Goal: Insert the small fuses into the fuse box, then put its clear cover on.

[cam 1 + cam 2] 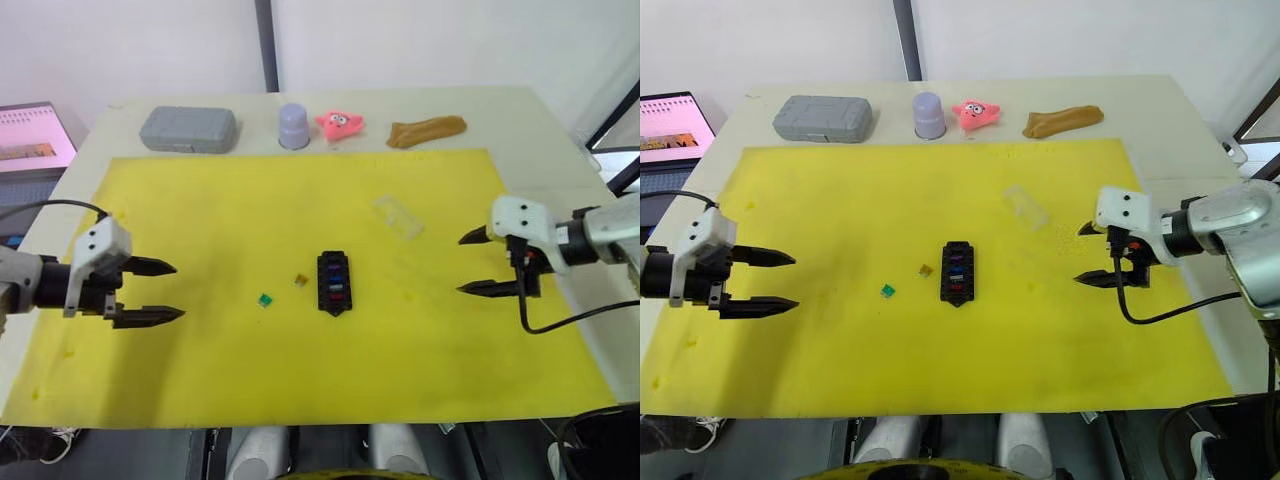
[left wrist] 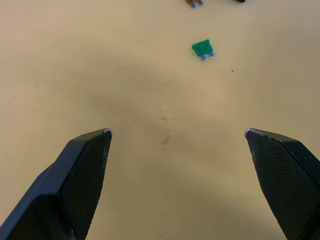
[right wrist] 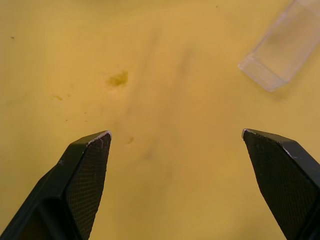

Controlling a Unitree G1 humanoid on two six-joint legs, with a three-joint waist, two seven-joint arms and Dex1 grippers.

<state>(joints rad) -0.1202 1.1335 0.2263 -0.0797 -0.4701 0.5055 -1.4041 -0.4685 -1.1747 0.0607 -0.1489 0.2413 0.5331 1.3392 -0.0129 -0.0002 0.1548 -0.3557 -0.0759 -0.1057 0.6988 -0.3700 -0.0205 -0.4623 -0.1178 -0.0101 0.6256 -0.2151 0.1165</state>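
Observation:
The black fuse box (image 1: 333, 283) lies in the middle of the yellow mat (image 1: 200, 210), with red, blue and purple fuses showing in its slots. Two loose small fuses rest to its left: a green one (image 1: 265, 300) and an orange-brown one (image 1: 301, 280). The green fuse (image 2: 203, 48) lies ahead of my left gripper's fingers. The clear cover (image 1: 398, 216) lies on the mat behind and right of the box, and its end (image 3: 279, 50) shows ahead of my right gripper. My left gripper (image 1: 163, 290) is open at the mat's left side. My right gripper (image 1: 470, 263) is open at the right side. Both are empty.
Along the table's back edge stand a grey rounded case (image 1: 188, 129), a grey-lilac cup (image 1: 293, 126), a pink star-shaped toy (image 1: 339, 124) and a brown soft object (image 1: 426, 130). A laptop screen (image 1: 35, 135) sits off the table's left rear corner. A black cable (image 1: 560, 318) hangs from my right wrist.

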